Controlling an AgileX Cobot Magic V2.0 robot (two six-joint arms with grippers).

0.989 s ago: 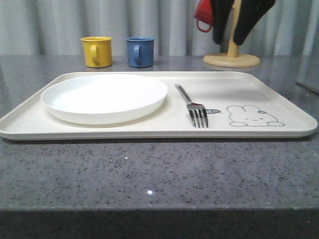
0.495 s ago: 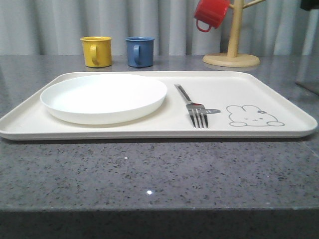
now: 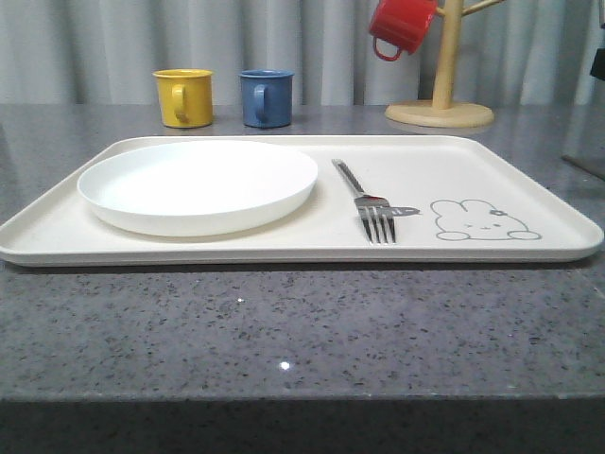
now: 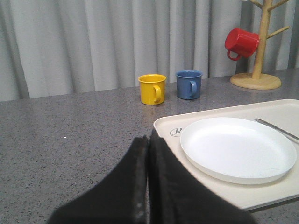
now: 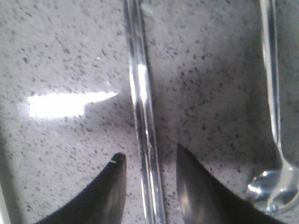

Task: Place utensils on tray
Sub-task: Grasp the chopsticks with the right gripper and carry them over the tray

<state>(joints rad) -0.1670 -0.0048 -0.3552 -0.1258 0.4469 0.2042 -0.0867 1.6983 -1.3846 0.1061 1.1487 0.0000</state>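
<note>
A silver fork (image 3: 367, 194) lies on the cream tray (image 3: 529, 189), right of a round white plate (image 3: 197, 184), tines toward the near rim beside the rabbit drawing. In the right wrist view a pair of flat metal chopsticks (image 5: 142, 102) rests on the speckled grey counter. My right gripper (image 5: 148, 156) is open, with one finger on each side of the chopsticks and a gap left on both sides. A long-handled spoon (image 5: 273, 93) lies beside them on the counter. My left gripper (image 4: 148, 139) is shut on nothing, above the counter by the tray's corner (image 4: 163, 128).
A yellow mug (image 3: 183, 96) and a blue mug (image 3: 265, 97) stand behind the tray. A red mug (image 3: 401, 26) hangs on a wooden mug tree (image 3: 440, 112) at the back right. A dark bit of the right arm (image 3: 597, 62) shows at the right edge.
The right arm has swung away from in front of the mug tree, off to the right and down. The fork, plate and tray have not moved.
</note>
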